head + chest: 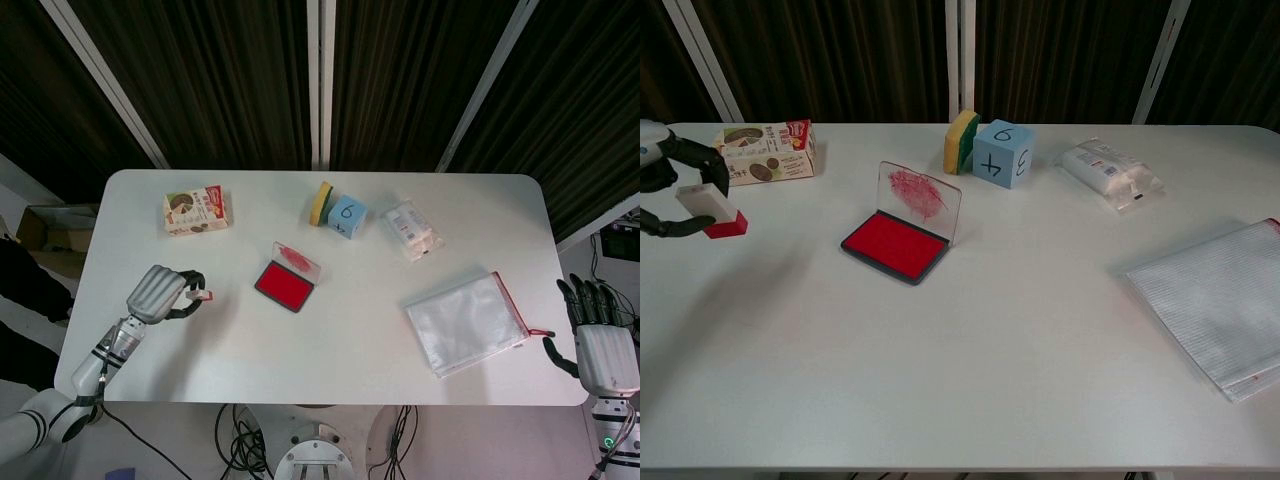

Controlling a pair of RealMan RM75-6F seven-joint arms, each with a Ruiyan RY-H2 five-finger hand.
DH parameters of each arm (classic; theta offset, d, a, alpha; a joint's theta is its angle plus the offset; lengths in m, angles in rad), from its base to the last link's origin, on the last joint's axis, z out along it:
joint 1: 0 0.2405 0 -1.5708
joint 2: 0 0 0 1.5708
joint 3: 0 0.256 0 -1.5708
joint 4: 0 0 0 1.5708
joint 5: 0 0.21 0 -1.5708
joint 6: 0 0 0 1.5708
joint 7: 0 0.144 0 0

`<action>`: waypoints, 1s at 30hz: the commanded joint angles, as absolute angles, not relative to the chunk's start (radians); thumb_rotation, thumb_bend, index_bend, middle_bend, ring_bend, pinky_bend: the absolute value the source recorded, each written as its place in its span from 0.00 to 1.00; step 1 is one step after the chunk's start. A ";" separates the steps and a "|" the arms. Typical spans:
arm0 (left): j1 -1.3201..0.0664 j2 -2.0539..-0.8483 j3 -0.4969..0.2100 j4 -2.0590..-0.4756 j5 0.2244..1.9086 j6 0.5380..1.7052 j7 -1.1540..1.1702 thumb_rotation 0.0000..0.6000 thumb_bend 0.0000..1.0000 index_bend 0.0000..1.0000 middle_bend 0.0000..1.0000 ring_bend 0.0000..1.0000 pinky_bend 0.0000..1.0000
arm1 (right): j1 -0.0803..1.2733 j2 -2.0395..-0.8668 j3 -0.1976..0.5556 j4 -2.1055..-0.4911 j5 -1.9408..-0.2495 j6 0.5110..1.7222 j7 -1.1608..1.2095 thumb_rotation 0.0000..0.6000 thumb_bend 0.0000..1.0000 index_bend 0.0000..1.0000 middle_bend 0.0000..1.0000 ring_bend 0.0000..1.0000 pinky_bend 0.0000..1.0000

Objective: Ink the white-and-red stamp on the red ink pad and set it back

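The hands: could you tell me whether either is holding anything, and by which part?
The left hand holds the stamp, fingers around its white upper body, red base showing. The right hand holds nothing.

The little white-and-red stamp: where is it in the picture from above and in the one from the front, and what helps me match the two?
Head view: the stamp is at lower left, pinched in the left hand, well left of the red ink pad.
Chest view: the stamp is at the far left edge, held by dark fingers, below the snack box.
Shared landmark: the open ink pad near the table's middle.
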State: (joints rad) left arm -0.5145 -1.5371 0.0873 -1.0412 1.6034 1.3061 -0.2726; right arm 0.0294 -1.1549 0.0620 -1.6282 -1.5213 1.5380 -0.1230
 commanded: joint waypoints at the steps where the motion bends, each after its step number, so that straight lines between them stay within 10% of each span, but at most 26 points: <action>1: -0.469 -1.589 0.120 -0.962 1.626 1.336 -0.315 1.00 0.47 0.64 0.67 0.98 1.00 | 0.028 -1.154 0.060 -1.634 -1.525 1.541 -0.130 1.00 0.20 0.00 0.00 0.00 0.00; 30: -0.424 -1.770 0.143 -0.650 1.681 1.318 -0.418 1.00 0.46 0.62 0.64 0.98 1.00 | 0.027 -1.154 0.059 -1.648 -1.517 1.536 -0.152 1.00 0.20 0.00 0.00 0.00 0.00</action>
